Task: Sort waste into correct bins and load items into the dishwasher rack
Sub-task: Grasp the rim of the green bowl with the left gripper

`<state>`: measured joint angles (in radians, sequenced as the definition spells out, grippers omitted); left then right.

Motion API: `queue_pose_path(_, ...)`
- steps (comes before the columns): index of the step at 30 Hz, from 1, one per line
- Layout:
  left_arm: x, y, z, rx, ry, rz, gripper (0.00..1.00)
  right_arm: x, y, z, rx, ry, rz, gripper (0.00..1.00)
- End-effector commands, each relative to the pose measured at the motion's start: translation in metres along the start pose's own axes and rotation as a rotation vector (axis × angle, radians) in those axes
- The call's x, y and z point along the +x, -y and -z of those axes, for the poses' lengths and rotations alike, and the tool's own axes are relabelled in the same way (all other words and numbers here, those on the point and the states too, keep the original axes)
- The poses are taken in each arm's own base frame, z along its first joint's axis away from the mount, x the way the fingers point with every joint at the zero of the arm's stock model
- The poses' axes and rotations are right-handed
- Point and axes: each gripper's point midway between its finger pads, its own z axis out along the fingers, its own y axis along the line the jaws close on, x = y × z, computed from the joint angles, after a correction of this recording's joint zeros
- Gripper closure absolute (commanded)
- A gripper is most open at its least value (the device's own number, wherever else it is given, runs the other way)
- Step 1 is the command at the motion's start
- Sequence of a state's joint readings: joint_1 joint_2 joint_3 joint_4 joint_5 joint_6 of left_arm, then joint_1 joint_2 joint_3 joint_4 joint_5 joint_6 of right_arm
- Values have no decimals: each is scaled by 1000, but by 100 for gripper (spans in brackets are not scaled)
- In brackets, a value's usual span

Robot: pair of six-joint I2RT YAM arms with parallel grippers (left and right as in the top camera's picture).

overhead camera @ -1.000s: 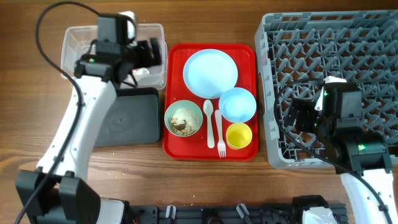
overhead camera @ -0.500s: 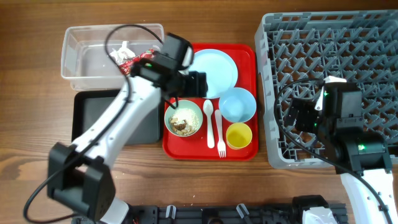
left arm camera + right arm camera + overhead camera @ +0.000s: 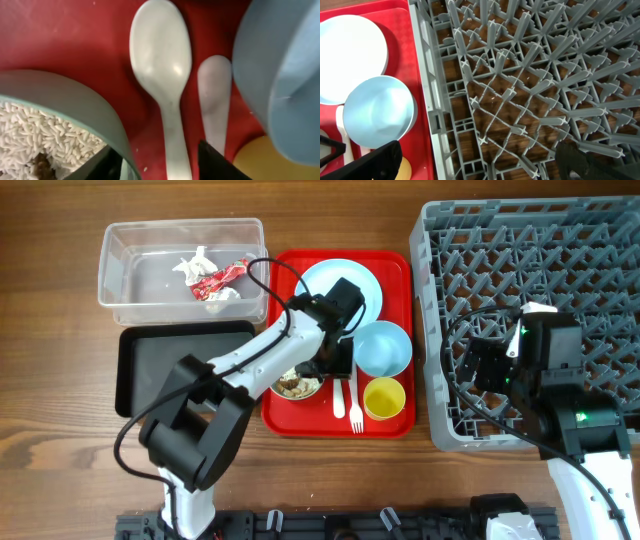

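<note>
The white plastic spoon (image 3: 161,65), flat on the red tray (image 3: 75,30) at 3 o'clock of the pale green bowl (image 3: 60,100), looks light, stiff and slick; the left end effector (image 3: 155,152), about half open, should pinch its handle.

The counter (image 3: 60,380) is brown wood grain. A red tray (image 3: 285,418) carries a light blue plate (image 3: 318,285), a light blue bowl (image 3: 382,348), a yellow cup (image 3: 383,398), a white spoon (image 3: 161,55), a white fork (image 3: 354,412) and a pale green bowl (image 3: 65,102) of whitish rice (image 3: 35,142) flecked with brown. The rack (image 3: 530,240) is grey. Beside the black bin (image 3: 165,365), the clear bin (image 3: 140,285) holds a red printed wrapper (image 3: 222,276) and white tissue (image 3: 193,264).
</note>
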<state>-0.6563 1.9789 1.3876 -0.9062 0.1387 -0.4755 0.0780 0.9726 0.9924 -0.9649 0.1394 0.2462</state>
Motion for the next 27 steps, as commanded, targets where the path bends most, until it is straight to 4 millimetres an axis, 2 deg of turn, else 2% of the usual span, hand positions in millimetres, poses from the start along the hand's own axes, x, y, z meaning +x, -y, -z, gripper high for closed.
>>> queue_pose_path(1, 1, -7, -4, -42, -5, 5, 58, -9, 1, 6, 8, 29, -17, 0)
queue_pose_path(4, 2, -15, -4, -83, -2, 6, 64, -8, 1, 6, 8, 29, -17, 0)
queue_pose_path(6, 6, -17, -7, -89, -14, 8, 74, -9, 1, 6, 8, 29, -17, 0)
queue_pose_path(8, 9, -20, -10, -95, -22, 9, 77, -8, 1, 6, 8, 28, -18, 0)
queue_pose_path(10, 12, -22, -13, -100, -30, 9, 87, -9, 1, 6, 8, 29, -17, 0)
queue_pose_path(13, 13, -22, -14, -101, -31, 8, 96, -8, 1, 6, 8, 28, -17, 0)
queue_pose_path(18, 13, -22, -12, -100, -31, 7, 96, -7, 1, 6, 9, 24, -17, 0)
queue_pose_path(22, 7, -15, 15, -86, -1, 2, 96, -7, 1, 6, 10, 22, -16, 0)
queue_pose_path(27, -3, -8, 61, -27, 108, -25, 96, -7, 1, 6, 10, 22, -16, 0)
